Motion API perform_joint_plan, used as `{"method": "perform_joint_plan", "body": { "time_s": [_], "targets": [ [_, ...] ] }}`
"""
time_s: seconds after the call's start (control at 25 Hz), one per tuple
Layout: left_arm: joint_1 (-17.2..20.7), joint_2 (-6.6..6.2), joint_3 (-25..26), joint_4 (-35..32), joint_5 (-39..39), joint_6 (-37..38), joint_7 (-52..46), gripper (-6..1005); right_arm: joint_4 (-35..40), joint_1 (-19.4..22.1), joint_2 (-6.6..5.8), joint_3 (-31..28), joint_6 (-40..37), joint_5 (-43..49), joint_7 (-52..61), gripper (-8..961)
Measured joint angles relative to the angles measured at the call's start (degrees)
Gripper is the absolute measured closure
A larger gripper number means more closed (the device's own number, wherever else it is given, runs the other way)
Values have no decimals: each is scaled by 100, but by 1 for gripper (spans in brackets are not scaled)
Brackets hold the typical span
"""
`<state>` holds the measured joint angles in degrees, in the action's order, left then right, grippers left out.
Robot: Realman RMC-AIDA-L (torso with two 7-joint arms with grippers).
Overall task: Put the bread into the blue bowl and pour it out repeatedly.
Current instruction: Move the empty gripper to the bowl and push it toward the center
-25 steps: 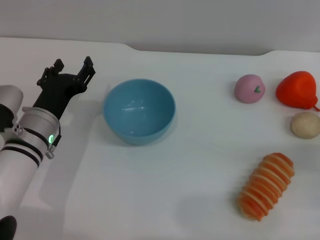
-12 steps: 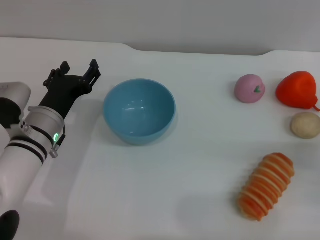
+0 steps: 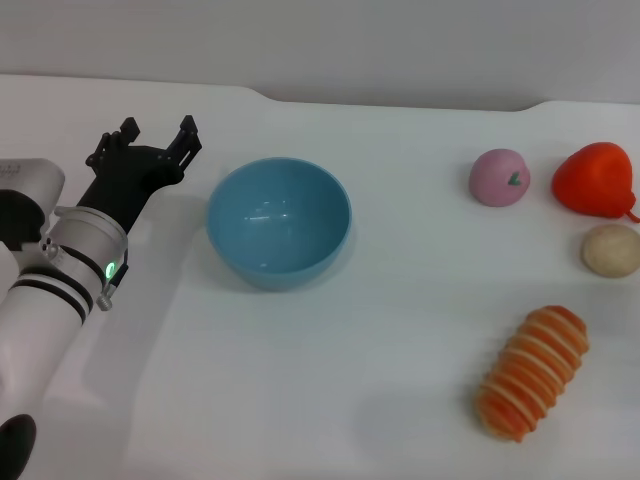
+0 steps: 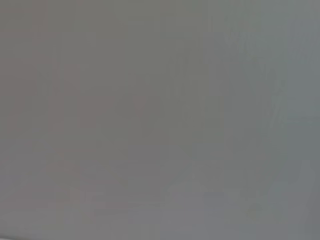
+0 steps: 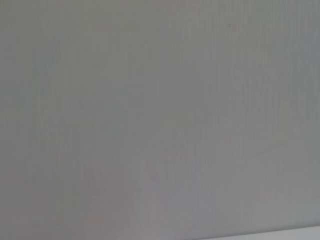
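Note:
The blue bowl [image 3: 279, 221] stands upright and empty on the white table, left of centre in the head view. The bread [image 3: 532, 372], an orange-tan loaf with pale ridges, lies at the front right, far from the bowl. My left gripper [image 3: 158, 138] hovers just left of the bowl's rim, open, with nothing between its black fingers. The right gripper is out of view. Both wrist views show only plain grey surface.
At the back right sit a pink toy fruit [image 3: 499, 177], a red toy fruit [image 3: 596, 179] and a small beige ball [image 3: 611, 249]. The table's far edge [image 3: 400, 104] runs behind them.
My left gripper has moved a little farther from me and toward the bowl over the last second. Bowl, bread and fruits have stayed put.

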<state>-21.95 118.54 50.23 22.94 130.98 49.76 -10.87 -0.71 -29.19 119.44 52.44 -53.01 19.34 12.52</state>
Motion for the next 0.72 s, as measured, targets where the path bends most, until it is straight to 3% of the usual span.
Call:
{"method": "perform_joint_plan", "body": {
  "time_s": [0.72],
  "targets": [
    [-181, 3, -12, -209, -27, 132, 24, 216, 44, -90, -25, -15, 75, -42, -5, 433]
  ]
}}
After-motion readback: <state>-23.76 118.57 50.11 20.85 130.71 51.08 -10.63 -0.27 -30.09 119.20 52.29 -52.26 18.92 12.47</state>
